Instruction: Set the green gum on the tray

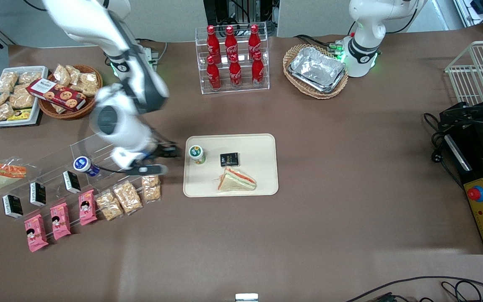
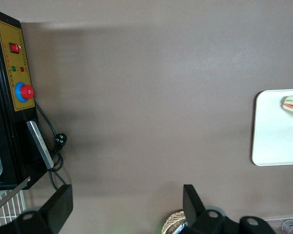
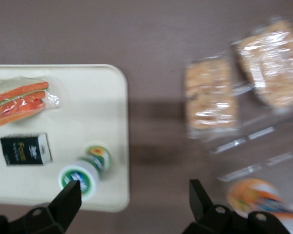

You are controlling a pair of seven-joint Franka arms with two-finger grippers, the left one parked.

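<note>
front view: green gum (image 1: 197,154) upright on tray (image 1: 262,184), just beside empty, spread-fingered gripper (image 1: 164,160).

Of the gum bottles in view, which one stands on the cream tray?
The green gum, upright near the tray edge beside the open gripper; the blue one sits in the acrylic rack.
</note>
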